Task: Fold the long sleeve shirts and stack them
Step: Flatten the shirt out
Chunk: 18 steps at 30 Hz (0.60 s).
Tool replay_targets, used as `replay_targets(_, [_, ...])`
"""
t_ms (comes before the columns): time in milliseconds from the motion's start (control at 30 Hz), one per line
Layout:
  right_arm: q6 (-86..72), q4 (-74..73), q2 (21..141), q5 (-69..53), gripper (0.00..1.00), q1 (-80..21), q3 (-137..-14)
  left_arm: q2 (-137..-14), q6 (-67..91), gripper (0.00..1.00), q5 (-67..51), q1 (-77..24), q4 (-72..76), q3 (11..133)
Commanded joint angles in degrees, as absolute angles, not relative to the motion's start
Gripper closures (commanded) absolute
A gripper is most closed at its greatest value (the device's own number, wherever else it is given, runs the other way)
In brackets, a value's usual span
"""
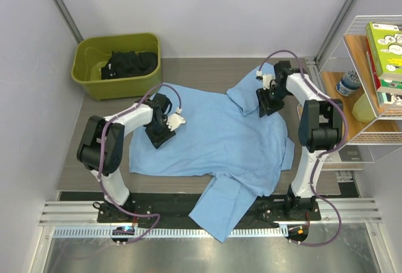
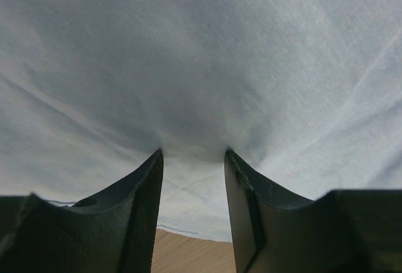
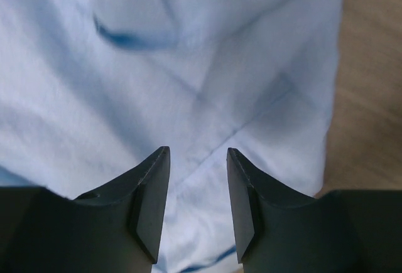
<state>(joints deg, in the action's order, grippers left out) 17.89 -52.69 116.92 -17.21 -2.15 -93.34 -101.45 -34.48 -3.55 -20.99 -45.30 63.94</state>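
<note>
Shirt (image 1: 220,135) spread on table (image 1: 207,72) centre, one end draped over near edge between arm bases (image 1: 116,207). Bin (image 1: 116,88) behind left, garment (image 1: 132,63) inside. Shelf rack (image 1: 353,50) at right.

corners blocked, far strip open
olive bin (image 1: 119,88) far left, wire shelf (image 1: 333,97) hard right; bare table (image 1: 201,73) strip beyond the shirt (image 1: 213,135).

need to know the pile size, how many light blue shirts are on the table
1. The light blue shirt lies spread across the table, one part hanging over the near edge. The dark cloth in the green bin may hide more.
</note>
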Motion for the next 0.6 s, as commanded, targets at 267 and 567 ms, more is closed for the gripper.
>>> replay_targets(267, [32.2, -52.5, 112.2, -6.9, 0.56, -0.9, -80.2, -98.2, -30.4, 0.63, -7.1, -33.7, -54.3, 56.9])
replay_targets(567, [36.0, -58.4, 110.2, -17.3, 0.56, 0.1, -80.7, -91.2, -29.0, 0.59, -4.6, -31.8, -56.3, 48.4])
